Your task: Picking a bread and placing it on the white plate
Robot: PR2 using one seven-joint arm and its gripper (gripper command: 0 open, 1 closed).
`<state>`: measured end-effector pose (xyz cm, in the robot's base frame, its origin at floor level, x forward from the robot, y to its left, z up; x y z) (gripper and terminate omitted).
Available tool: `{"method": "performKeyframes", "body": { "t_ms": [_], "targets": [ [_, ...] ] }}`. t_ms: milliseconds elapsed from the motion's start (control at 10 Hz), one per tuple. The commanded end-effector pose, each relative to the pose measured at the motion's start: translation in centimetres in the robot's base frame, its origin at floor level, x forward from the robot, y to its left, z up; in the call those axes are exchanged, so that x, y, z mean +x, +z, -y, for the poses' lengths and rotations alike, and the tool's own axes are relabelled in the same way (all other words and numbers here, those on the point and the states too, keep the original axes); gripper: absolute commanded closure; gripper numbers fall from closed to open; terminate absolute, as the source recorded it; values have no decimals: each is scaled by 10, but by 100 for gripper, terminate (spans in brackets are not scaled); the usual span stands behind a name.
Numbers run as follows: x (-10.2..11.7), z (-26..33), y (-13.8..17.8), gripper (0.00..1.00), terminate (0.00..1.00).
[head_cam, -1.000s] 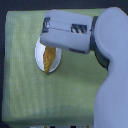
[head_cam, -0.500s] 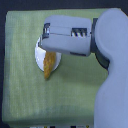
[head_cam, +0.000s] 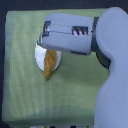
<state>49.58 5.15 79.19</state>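
Looking at the exterior view: the arm takes up most of that view's right side, a pale grey-blue bulk running from the bottom edge up to the top, with the forearm reaching across toward the view's left.

Tabletop is covered with a light green cloth, wrinkled, filling the rest of the frame out to the dark background at the top.

Hand sits at the end of the forearm, directly over the upper part of the white plate. I can't tell from here whether the fingers are spread or pressed together; the resolution is too low and the casing blocks them.

White plate lies on the cloth, left of centre, its top portion hidden under the hand.

Bread lies on the plate, long axis running roughly top to bottom with a slight tilt. Its lower tapered end hangs past the plate rim over the cloth. Its upper end runs up under the hand, and I can't make out whether the hand is touching it.
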Motion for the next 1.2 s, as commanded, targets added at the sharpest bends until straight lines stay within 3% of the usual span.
{"method": "performKeyframes", "body": {
  "t_ms": [0, 100, 400, 1100],
  "targets": [
    [10, 25, 96, 0, 0],
    [13, 44, 120, 0, 0],
    [17, 75, 144, 0, 0],
    [-13, 205, 150, 0, 0]
  ]
}}
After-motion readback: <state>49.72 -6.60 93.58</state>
